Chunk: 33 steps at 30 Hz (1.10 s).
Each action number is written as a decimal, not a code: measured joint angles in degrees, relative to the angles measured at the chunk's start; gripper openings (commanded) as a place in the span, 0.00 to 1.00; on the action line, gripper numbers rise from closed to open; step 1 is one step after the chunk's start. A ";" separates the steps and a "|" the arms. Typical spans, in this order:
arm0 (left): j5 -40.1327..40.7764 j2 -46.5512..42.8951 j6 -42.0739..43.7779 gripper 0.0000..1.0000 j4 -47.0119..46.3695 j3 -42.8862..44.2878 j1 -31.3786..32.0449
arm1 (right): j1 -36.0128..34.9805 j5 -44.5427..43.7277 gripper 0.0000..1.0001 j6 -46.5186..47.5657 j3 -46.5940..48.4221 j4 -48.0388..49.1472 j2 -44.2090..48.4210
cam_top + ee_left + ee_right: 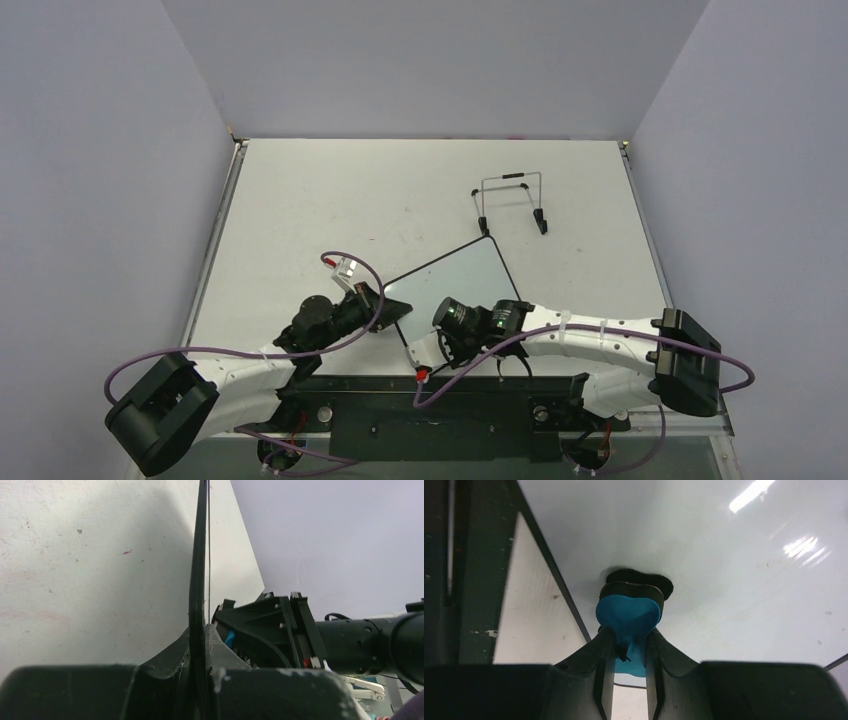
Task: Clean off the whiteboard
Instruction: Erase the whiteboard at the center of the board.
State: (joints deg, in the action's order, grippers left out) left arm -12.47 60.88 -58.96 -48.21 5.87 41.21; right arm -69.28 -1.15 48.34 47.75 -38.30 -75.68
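Looking down from above, the whiteboard (452, 278) lies skewed on the table (330, 190), near its front edge and between the two arms. The left gripper (386, 303) meets the board's left corner, and the right gripper (440, 345) sits over its near edge. A wire stand (510, 200) rests right by the board's far corner.

From the left wrist, the left gripper (200, 632) is clenched on the whiteboard's thin black frame (199, 555), seen edge-on. The right gripper (260, 625) is just beyond it.

From the right wrist, the right gripper (629, 642) is clamped on a blue eraser (629, 612). The eraser's black pad presses on the glossy white face of the whiteboard (724, 580), close to its black frame.
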 measured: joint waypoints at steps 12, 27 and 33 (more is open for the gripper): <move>-0.22 0.09 -0.35 0.00 0.00 0.00 0.00 | 9.33 0.48 0.00 -1.09 0.02 1.27 2.25; -0.20 0.07 -0.39 0.00 0.02 0.00 0.00 | 1.05 5.27 0.00 -1.14 0.66 -1.31 1.92; 0.04 -0.90 0.00 0.00 0.13 -0.02 0.00 | -1.92 -0.52 0.00 -1.07 -0.98 0.02 0.04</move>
State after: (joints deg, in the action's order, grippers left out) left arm -12.43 59.99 -58.96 -48.07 5.85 41.21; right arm -71.20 -1.67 47.27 46.76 -38.28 -75.64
